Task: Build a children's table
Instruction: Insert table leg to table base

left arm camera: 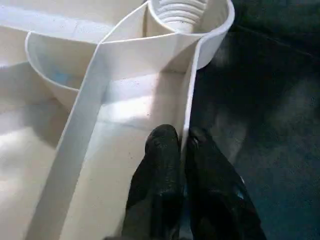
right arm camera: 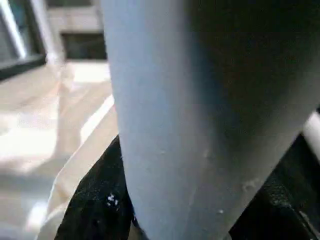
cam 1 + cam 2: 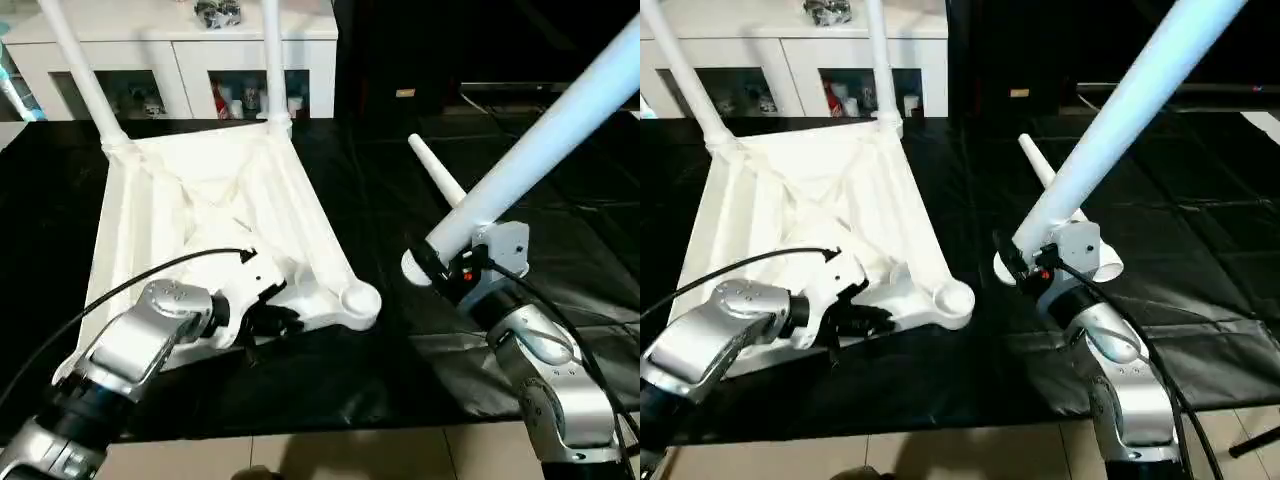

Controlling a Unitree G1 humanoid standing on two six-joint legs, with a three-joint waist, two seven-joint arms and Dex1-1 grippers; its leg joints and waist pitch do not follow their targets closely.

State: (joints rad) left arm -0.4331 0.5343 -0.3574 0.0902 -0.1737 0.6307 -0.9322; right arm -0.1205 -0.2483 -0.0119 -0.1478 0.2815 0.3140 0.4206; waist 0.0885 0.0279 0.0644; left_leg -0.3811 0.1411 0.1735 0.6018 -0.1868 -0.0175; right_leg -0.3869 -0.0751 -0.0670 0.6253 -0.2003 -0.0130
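Pinching the near rim of the upturned tabletop (image 3: 215, 205), the left pincer (image 1: 182, 145) apparently steadies it near the empty corner socket (image 3: 358, 300); the right pincer (image 3: 1035, 262) clasps a leg (image 3: 545, 140), ready for that socket. Farther off another loose leg (image 3: 437, 170) lies on the black counter (image 3: 400, 370), two fitted legs stand at the far corners, and a white cabinet (image 3: 180, 50) stands behind.

A black sheet (image 3: 420, 190) covers the worktable, with bare pale tiles (image 3: 330, 455) below its near edge. On the sheet's left half lies the white tabletop (image 3: 215, 215), ribbed underside up, its near right corner socket (image 3: 358, 300) empty. To the right of it a loose white leg (image 3: 437, 172) lies on the sheet, tapered end pointing far and left
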